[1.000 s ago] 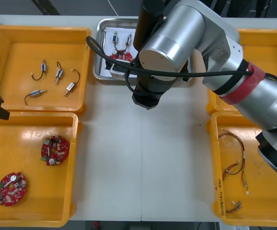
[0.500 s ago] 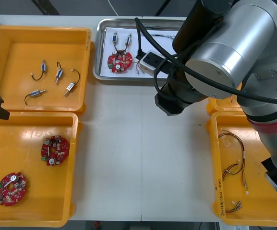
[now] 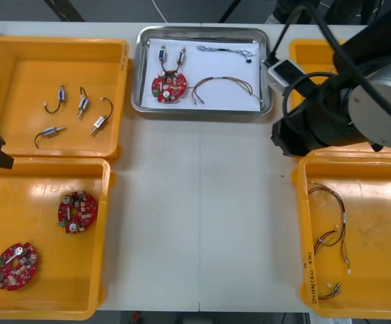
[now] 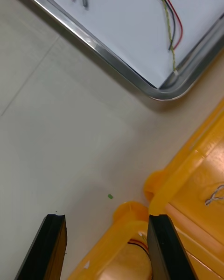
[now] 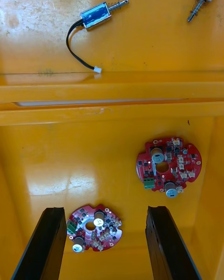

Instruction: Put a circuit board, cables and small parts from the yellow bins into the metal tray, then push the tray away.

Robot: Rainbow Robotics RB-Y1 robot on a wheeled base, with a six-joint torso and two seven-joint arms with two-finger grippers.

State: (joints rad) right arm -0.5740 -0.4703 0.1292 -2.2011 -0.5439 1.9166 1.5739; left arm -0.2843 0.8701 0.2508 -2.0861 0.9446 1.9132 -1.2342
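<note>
Near the metal tray (image 4: 100,51), right hand (image 4: 106,219) gapes empty (left hand (image 5: 105,210) too, over circuit boards (image 5: 168,166)).

Your tray (image 3: 202,111) sits far middle on the worktop (image 3: 202,216), between the left far bin (image 3: 19,50) and right far bin (image 3: 310,54). In it a circuit board (image 3: 169,86) lies left, two small metal parts (image 3: 163,56) behind it, one cable (image 3: 229,78) to its right, another (image 3: 225,48) behind that. The left far bin holds more parts (image 3: 82,102), the left near bin (image 3: 46,283) two boards (image 3: 77,211), the right near bin (image 3: 377,229) cables (image 3: 333,202). Your right hand (image 4: 106,217) hangs beside the tray's near right corner, your left hand (image 5: 105,215) over the left bins' shared wall.
</note>
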